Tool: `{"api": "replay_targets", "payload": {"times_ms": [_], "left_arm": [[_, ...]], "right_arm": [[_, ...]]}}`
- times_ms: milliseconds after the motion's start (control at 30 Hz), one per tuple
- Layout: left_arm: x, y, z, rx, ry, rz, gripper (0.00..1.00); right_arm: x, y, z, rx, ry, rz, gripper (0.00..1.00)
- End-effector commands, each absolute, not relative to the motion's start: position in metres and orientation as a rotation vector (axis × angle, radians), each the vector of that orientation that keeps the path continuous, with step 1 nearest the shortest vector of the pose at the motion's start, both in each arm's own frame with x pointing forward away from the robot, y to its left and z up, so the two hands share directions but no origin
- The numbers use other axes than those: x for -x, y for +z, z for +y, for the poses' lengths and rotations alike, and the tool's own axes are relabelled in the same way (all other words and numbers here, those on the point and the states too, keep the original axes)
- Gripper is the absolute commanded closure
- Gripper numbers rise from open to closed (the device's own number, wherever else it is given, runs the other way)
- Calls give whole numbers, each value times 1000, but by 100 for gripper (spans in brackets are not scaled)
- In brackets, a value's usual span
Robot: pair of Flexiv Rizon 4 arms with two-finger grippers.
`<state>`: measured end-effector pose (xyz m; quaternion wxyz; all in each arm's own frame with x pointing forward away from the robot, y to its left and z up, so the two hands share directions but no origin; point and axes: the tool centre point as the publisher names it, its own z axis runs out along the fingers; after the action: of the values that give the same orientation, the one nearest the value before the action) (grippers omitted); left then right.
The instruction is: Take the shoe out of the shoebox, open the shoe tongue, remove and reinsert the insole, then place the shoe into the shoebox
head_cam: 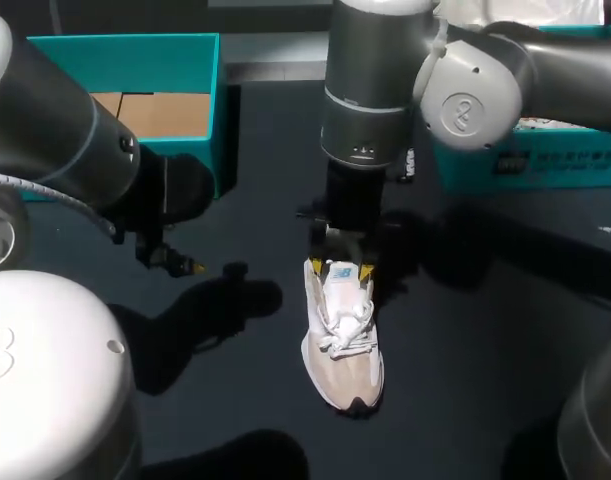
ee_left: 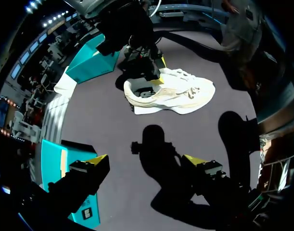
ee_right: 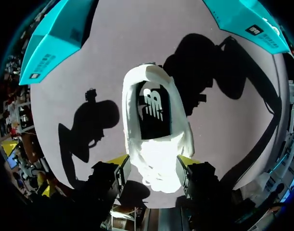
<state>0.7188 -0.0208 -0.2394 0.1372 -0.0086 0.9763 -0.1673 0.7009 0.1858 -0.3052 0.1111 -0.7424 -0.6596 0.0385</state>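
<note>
The white and beige mesh running shoe [head_cam: 343, 350] lies upright on its sole on the black table [head_cam: 465, 330], out of the box. The right gripper [head_cam: 340, 267] hangs directly over it. Its jaws stand wide, one yellow tip on each flank of the shoe, and the padded white tongue [ee_right: 156, 166] fills the gap between them. I see no pinch or crease in the upper, so I judge them astride the shoe and not clamped on it. Ahead of these jaws the collar gapes, showing the dark printed insole [ee_right: 151, 113] flat inside.

The shoe looks light. Its mesh upper is soft and would give under pressure, while the sole is stiffer. The tongue is floppy and tied down by laces, so its free top edge nearest the collar seems the best hold. The thin, bendy insole would probably lift most easily from its heel end.

The left gripper [ee_left: 146, 161] hovers well to the side with wide jaws holding nothing; the shoe lies well ahead of them.

The teal cardboard shoebox [head_cam: 125, 50] stands open, well apart from the right jaws and beyond the left arm. It shows a bare brown floor and nothing inside. A second teal carton [head_cam: 530, 165] sits on the right jaws' other side, and I cannot tell what is inside it.
</note>
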Motion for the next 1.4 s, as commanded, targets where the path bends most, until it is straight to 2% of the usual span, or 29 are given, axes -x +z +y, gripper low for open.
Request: {"api": "replay_targets", "payload": {"times_ms": [33,133,400,733,933,1100,1267,1367,1400], "left_arm": [[-717,-239,-19,24,-485,2824,0],[-717,-239,-19,24,-485,2824,0],[-717,-239,-19,24,-485,2824,0],[-717,-239,-19,24,-485,2824,0],[-717,-239,-19,24,-485,2824,0],[-717,-239,-19,24,-485,2824,0],[-717,-239,-19,24,-485,2824,0],[-717,-239,-19,24,-485,2824,0],[-717,-239,-19,24,-485,2824,0]], "right_arm": [[-695,-309,179,2172,33,-1927,78],[-696,-310,180,2165,30,-1916,87],[-701,-333,178,2155,99,-1927,73],[-697,-316,182,2134,28,-1933,74],[-697,-334,184,2137,54,-1983,74],[-709,-329,180,2149,33,-1999,70],[-719,-299,179,2055,6,-2089,62],[-721,-284,176,1895,17,-2276,52],[-722,-279,175,1848,38,-2324,54]]}}
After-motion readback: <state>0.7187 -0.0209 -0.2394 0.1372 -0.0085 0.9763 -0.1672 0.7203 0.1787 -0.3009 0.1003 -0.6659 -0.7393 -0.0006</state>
